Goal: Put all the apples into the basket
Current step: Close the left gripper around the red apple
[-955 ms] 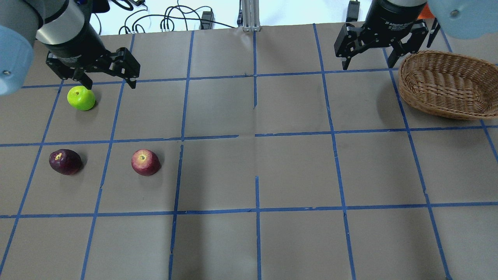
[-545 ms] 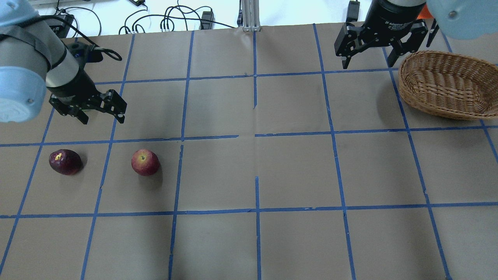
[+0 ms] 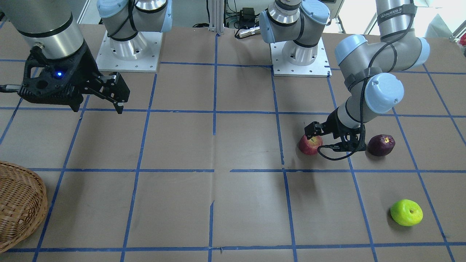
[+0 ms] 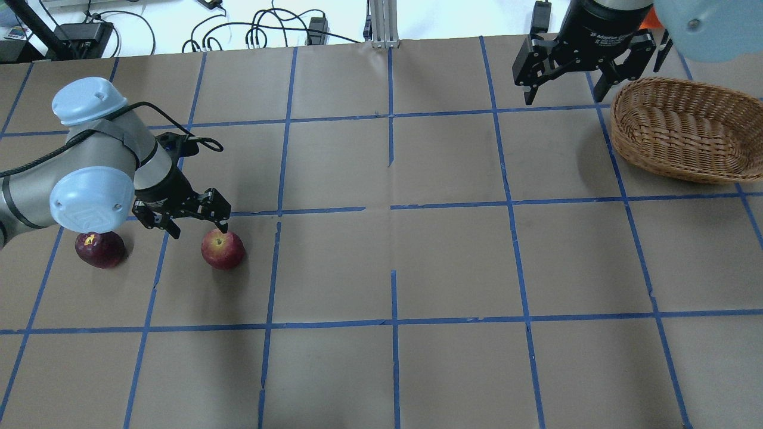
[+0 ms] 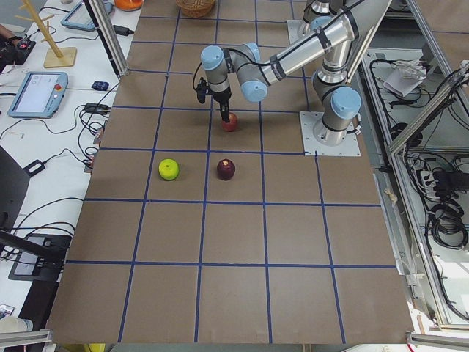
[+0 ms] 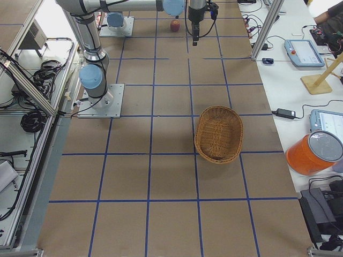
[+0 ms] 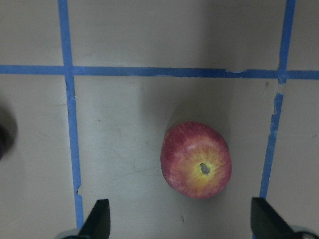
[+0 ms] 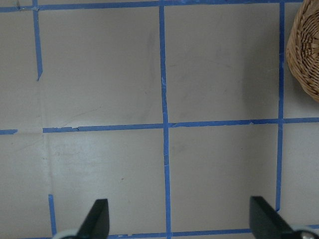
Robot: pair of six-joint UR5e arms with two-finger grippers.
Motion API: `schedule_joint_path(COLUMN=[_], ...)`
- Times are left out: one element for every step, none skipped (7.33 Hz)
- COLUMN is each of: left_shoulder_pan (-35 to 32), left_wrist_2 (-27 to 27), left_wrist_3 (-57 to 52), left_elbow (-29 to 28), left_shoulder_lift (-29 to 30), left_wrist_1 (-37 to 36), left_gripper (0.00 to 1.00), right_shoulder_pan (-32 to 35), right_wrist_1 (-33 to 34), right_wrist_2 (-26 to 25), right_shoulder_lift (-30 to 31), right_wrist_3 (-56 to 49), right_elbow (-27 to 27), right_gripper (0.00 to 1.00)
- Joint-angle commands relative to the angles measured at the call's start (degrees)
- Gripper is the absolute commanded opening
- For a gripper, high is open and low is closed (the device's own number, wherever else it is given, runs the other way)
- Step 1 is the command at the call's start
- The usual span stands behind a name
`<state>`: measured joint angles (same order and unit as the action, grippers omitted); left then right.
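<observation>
The red apple (image 4: pixel 222 249) lies on the table left of centre; it also shows in the left wrist view (image 7: pixel 196 160) and the front view (image 3: pixel 310 145). The maroon apple (image 4: pixel 100 249) lies to its left. The green apple (image 3: pixel 406 212) lies farther out and is hidden behind my left arm in the overhead view. My left gripper (image 4: pixel 199 231) is open and empty, low over the table, right beside the red apple. My right gripper (image 4: pixel 563 98) is open and empty, hanging just left of the wicker basket (image 4: pixel 679 128).
The table is brown paper with a blue tape grid (image 4: pixel 393 205). Cables and a metal post (image 4: pixel 381 24) lie along the far edge. The basket's rim shows at the right wrist view's upper right (image 8: pixel 305 50).
My left arm swung from over the green apple toward the near side and lowered beside the red apple. It now covers the green apple in the overhead view. The right arm stayed still.
</observation>
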<state>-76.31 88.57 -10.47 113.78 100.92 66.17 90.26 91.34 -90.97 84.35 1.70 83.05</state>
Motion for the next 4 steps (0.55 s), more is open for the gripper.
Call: schedule_joint_path(left_shoulder_pan=[-0.51, -0.6, -0.68, -1.56], left_wrist_2=[-0.5, -0.5, -0.59, -0.24], left_wrist_3=[0.88, 0.63, 0.71, 0.01], left_elbow=[1.8, 2.15, 2.24, 2.24], left_shoulder_lift=[3.3, 4.71, 5.94, 6.56], left_wrist_1=[-3.85, -3.86, -3.86, -3.95], left_gripper=[1.0, 1.0, 1.0, 0.94], right_shoulder_pan=[0.0, 0.0, 0.0, 0.0], right_wrist_1=[-0.03, -0.03, 0.06, -0.02], right_wrist_2=[0.0, 0.09, 0.09, -0.08], right_shoulder_lift=[0.02, 0.02, 0.02, 0.02], right_wrist_3=[-0.03, -0.03, -0.03, -0.03], right_elbow=[0.01, 0.01, 0.01, 0.01], right_gripper=[1.0, 1.0, 1.0, 1.0])
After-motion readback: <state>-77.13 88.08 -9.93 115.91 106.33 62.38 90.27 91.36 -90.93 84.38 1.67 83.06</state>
